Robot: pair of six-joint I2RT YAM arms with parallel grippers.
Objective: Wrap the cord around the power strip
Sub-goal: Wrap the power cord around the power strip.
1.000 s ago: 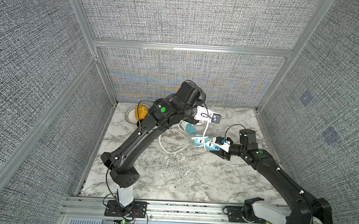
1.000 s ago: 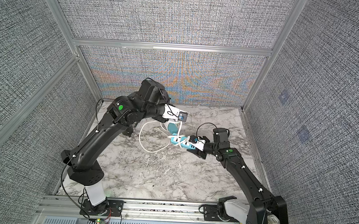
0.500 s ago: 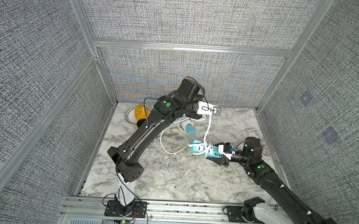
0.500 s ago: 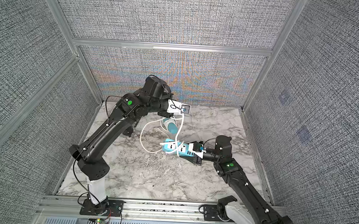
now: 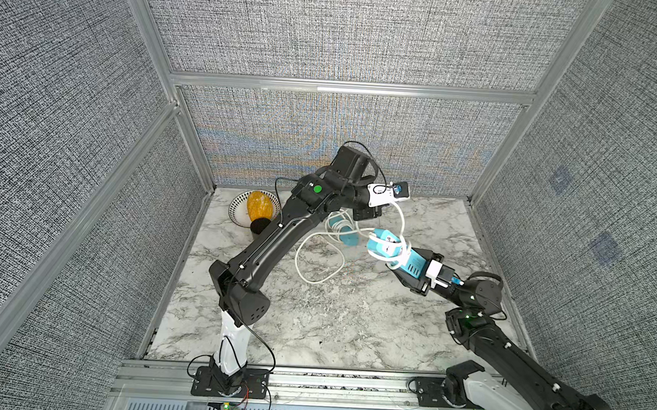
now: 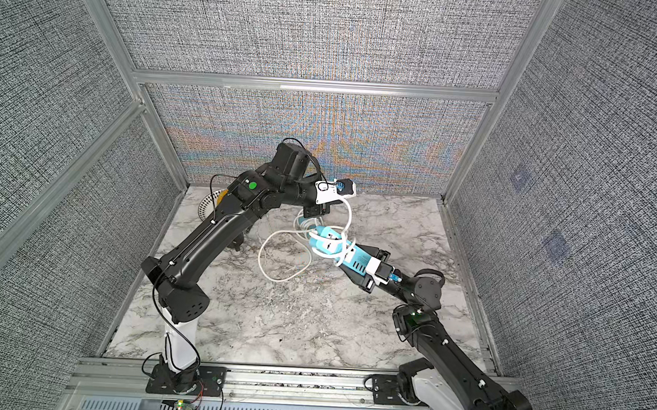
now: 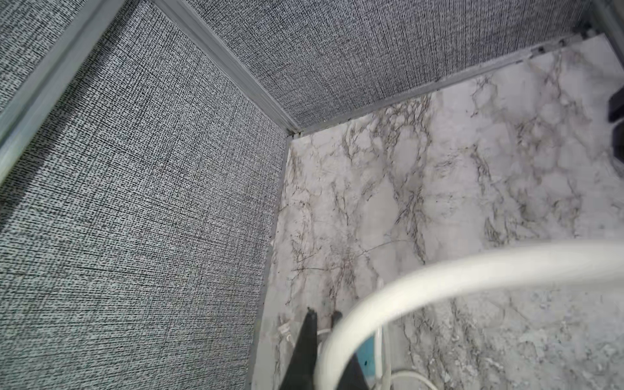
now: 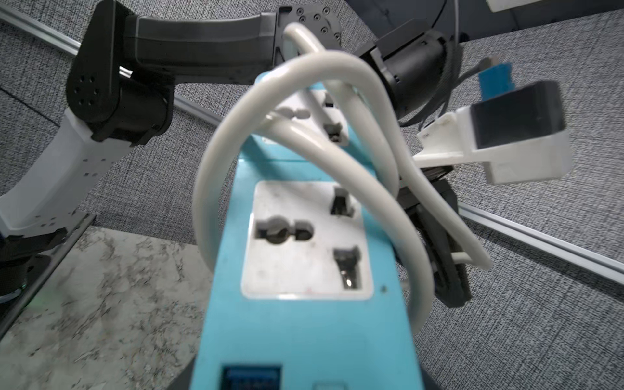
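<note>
My right gripper (image 5: 412, 266) (image 6: 358, 263) is shut on one end of the light blue power strip (image 5: 386, 247) (image 6: 328, 244) (image 8: 304, 304) and holds it above the table, its free end pointing back left. The white cord (image 5: 400, 221) (image 6: 347, 218) (image 8: 354, 162) loops loosely around the strip. From there it rises to my left gripper (image 5: 388, 203) (image 6: 340, 200) (image 7: 322, 320), which is shut on it just behind and above the strip. More slack cord (image 5: 318, 267) lies in a loop on the marble table.
A striped bowl (image 5: 237, 218) with an orange object (image 5: 258, 206) stands at the back left, a small black item (image 5: 260, 224) beside it. A pale blue object (image 5: 350, 240) lies on the table under the strip. Fabric walls close three sides.
The left gripper has carried the cord slightly down and toward the back wall. The right arm has lifted the strip much higher.
</note>
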